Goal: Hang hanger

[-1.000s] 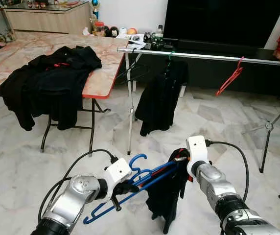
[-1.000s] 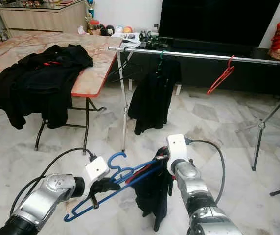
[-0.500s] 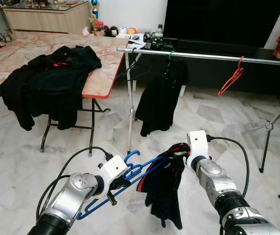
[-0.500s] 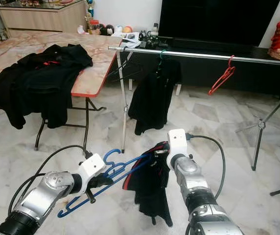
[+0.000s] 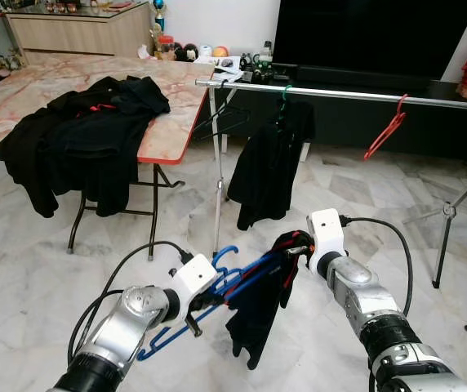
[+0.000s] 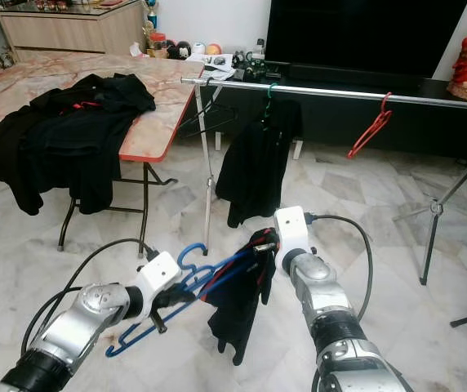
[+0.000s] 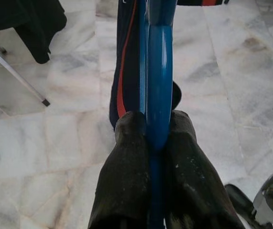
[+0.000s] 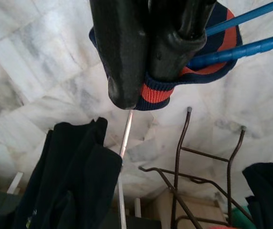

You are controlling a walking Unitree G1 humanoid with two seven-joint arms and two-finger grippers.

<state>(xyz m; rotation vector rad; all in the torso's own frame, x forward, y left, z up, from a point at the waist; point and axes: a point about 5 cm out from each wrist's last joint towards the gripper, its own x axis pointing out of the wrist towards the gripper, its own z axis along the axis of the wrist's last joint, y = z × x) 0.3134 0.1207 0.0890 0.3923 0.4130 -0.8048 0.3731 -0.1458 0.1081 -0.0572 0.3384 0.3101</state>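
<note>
Hanger (image 5: 217,282), blue, held low over marble floor (image 5: 37,261), well short of rail (image 5: 340,94) and below it. Left gripper (image 7: 148,162) clamped near hanger's middle, both black fingers (image 7: 127,167) pressed against the blue bar in wrist view. Right gripper (image 8: 151,71) pinched together on red-and-navy collar band of dark garment (image 5: 258,306) at hanger's far shoulder. Long axis runs from left gripper up and across toward right gripper, far end pointing roughly at rail; hook (image 5: 225,255) curls up near left gripper, on rail side. Garment droops off far end, bunched, not yet spread over both shoulders. Right gripper nearer rail than left, judged by position in head views. Rail already carries dark shirt (image 5: 268,163) on green hanger and empty red hanger (image 5: 384,126) further along; free stretch between those two looks the likely target. Table (image 5: 172,122) with heaped black clothes (image 5: 78,131) stands left of rail's near post. Against half a second ago: garment hangs narrower and closer under the bar, right gripper slightly higher and nearer rail, left gripper little changed. Against one second ago: hanger tilted up more toward rail.
</note>
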